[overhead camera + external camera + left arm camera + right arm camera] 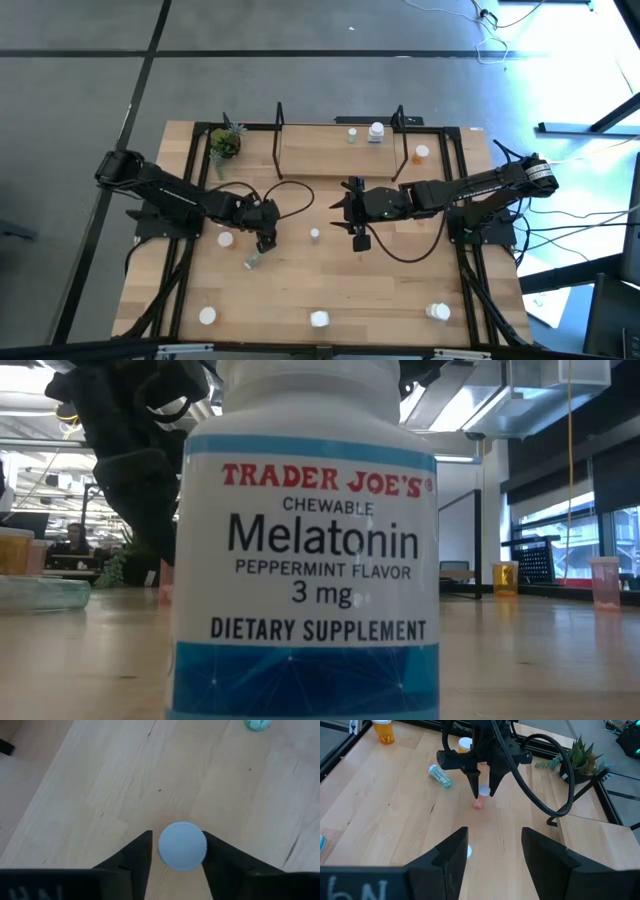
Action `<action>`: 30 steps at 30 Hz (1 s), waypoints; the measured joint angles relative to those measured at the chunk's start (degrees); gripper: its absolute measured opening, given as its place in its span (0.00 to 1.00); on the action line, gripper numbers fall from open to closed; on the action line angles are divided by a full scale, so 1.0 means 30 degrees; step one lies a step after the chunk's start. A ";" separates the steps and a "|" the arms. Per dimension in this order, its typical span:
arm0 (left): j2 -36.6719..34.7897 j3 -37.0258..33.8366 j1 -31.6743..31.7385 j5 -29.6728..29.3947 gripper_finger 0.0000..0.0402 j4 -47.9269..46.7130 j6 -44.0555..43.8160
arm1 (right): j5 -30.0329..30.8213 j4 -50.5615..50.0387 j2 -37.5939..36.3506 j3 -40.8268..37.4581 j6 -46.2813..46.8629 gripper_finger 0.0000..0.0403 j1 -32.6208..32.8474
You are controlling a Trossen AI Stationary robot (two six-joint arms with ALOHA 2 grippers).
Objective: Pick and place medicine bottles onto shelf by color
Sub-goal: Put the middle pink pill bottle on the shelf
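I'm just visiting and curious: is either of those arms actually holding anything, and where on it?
The left gripper has its jaws around the white cap of a small pink bottle standing upright. The right gripper holds nothing.

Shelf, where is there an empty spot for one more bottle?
The shelf's left half is bare, from its left frame to the green bottle. Its back right is crowded by that and the white bottle. On the table, the middle is crowded: left gripper and right gripper hang there.

Overhead view straight down on table (330, 280); low view blocked by near bottle (305, 540); wrist views downward, tabletop shared.
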 joint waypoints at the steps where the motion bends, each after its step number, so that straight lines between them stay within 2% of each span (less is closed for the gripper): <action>1: 0.0000 0.0000 0.0000 0.0000 0.35 0.0000 0.0000 | -0.0003 -0.0001 0.0000 0.0000 -0.0005 0.47 -0.0001; 8: -0.0015 0.0000 0.0000 0.0000 0.23 0.0000 0.0036 | 0.0000 -0.0001 0.0000 0.0000 -0.0022 0.47 -0.0003; 16: -0.0022 0.0968 0.0007 0.0153 0.22 -0.0265 0.0469 | -0.0006 -0.0003 0.0000 0.0000 0.0005 0.47 0.0004; 30: -0.0036 0.6865 0.0380 0.0349 0.22 -0.4484 0.3576 | -0.0006 -0.0003 0.0000 0.0000 0.0164 0.47 -0.0003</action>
